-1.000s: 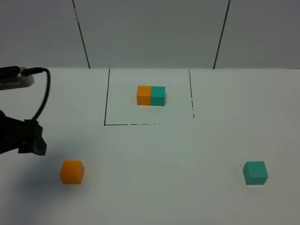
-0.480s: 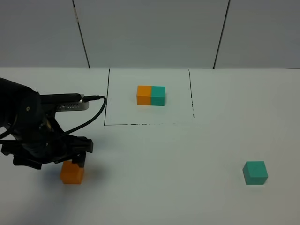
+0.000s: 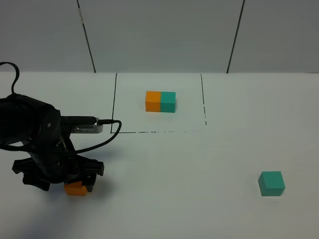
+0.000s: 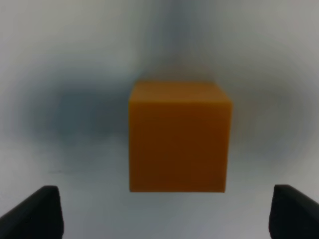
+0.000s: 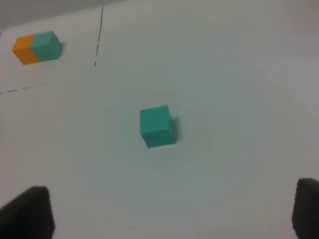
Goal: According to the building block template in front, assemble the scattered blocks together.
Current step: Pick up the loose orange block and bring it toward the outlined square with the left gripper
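Left gripper (image 3: 78, 180) has come down and forward since half a second ago and now sits low over the orange cube (image 3: 76, 189), hiding its top in the high view. Both cubes and the building block template (image 3: 160, 101) have not moved.

Template: orange half and teal half joined as one short bar on the white table (image 3: 199, 164), inside a thin black outline (image 3: 113, 104) that is dashed in parts.

Orange cube: outside the outline, on the camera side of the template and off to its left in the high view. In the left wrist view it stands flat on the table, centred between the two dark fingers (image 4: 35, 214). They are spread wide, with table showing between each tip and the cube, so no contact yet.

Teal cube (image 3: 271, 183): also outside the outline, on the camera side of the template and well off to its right, far from the orange cube. Nothing touches it.

Right gripper (image 5: 164, 211): seen only in its own wrist view, tips spread wide, holding nothing, teal cube ahead of it and apart, template further beyond.

Black cable (image 3: 102, 137) runs across the left arm.
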Robot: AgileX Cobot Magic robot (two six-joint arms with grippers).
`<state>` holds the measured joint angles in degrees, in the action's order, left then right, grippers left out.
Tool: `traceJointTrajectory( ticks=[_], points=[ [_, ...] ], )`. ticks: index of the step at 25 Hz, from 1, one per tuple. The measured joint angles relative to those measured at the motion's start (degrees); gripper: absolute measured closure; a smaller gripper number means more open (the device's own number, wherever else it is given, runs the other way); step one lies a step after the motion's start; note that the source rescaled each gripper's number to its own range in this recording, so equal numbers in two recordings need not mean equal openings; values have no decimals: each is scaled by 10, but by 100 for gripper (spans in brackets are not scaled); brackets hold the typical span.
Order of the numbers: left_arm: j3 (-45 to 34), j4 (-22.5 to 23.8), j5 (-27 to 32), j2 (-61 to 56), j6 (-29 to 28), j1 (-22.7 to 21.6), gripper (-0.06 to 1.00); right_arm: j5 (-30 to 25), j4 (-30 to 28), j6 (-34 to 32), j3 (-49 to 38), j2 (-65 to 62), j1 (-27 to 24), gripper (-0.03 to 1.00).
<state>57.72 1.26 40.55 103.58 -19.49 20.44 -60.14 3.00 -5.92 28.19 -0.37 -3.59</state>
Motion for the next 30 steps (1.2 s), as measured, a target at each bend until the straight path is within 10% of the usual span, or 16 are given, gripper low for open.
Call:
traceJointTrajectory(
  ticks=[30],
  points=[
    [6, -4, -83, 87, 14, 0, 30, 0, 0, 0, 0, 0, 0, 5]
  ],
)
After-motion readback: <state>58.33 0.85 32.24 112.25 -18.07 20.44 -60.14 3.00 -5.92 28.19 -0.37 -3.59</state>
